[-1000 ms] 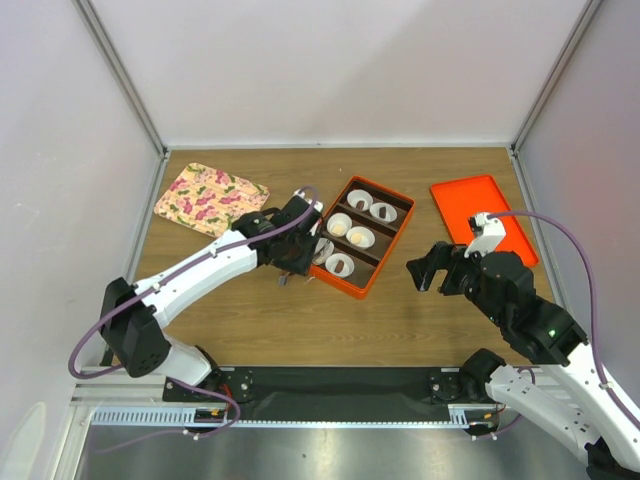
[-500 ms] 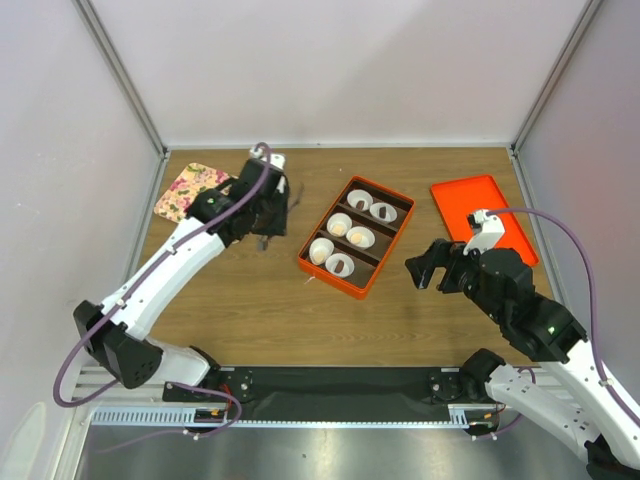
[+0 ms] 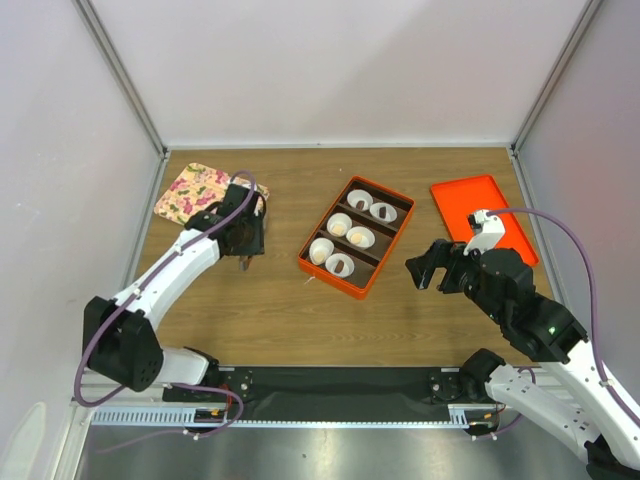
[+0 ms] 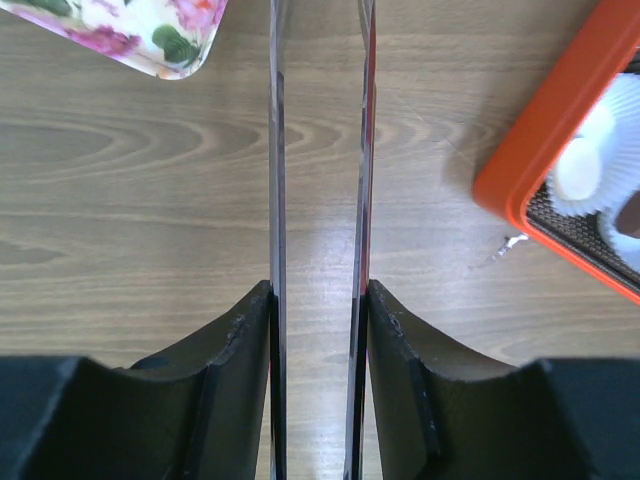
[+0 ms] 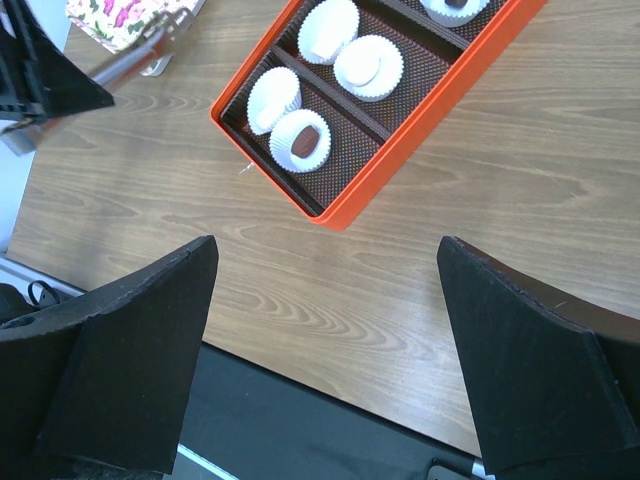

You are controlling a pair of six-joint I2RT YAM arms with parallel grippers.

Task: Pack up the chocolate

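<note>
Gripping a pair of tweezers, the left gripper hangs at centre left, near a floral tray. Chocolate sits in paper cups inside the orange box at centre. At right, the right gripper gapes wide, holding nothing.

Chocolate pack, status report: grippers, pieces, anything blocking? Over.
Left gripper shut on tweezers, over the table between floral tray and orange box. Right gripper open, empty. Chocolate sits in paper cups in the box. Nothing blocking.
</note>
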